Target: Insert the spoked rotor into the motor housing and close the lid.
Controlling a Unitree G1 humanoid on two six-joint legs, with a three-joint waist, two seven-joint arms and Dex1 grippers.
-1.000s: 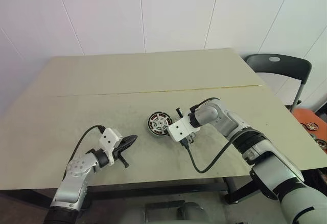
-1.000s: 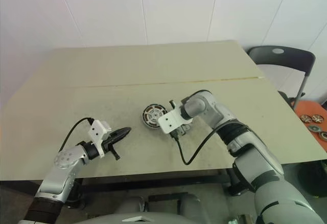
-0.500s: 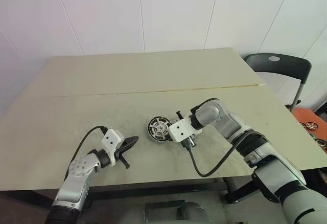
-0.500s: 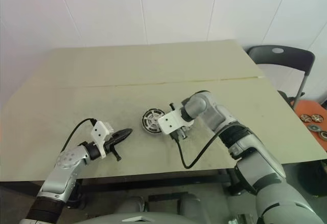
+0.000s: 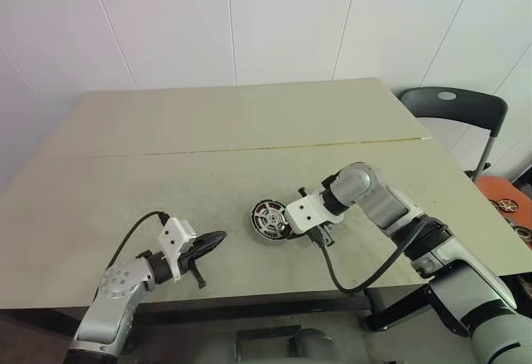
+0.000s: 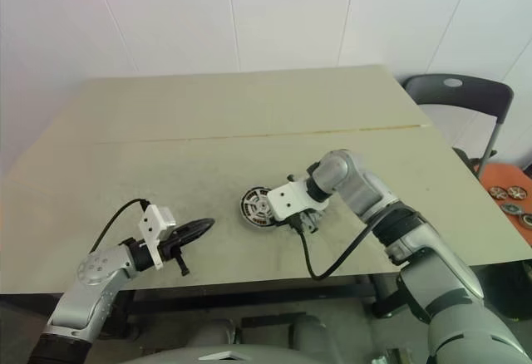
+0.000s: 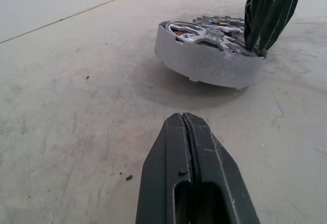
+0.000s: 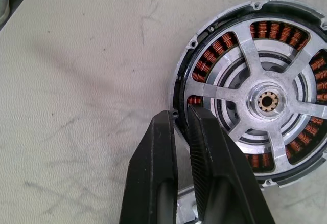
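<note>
The motor housing (image 5: 270,218) is a round silvery shell on the table, just right of the middle. The spoked rotor (image 8: 266,101) sits inside it, ringed by copper coils. My right gripper (image 8: 181,112) is shut on the housing's rim (image 8: 204,29), one finger outside and one over the coils. In the left wrist view the housing (image 7: 204,63) looks tipped, its side away from the right gripper's fingers (image 7: 265,14) raised. My left gripper (image 5: 218,238) is shut and holds nothing, low over the table to the housing's left. The lid is out of view.
A dark chair (image 5: 453,102) stands past the table's right end. An orange bin (image 5: 509,204) with round parts sits at the far right. A seam (image 5: 249,148) crosses the table (image 5: 208,115). The right arm's black cable (image 5: 357,268) loops near the front edge.
My right gripper has drawn the housing toward the table's front edge and a little right. My left gripper has pulled back toward the front edge, staying shut.
</note>
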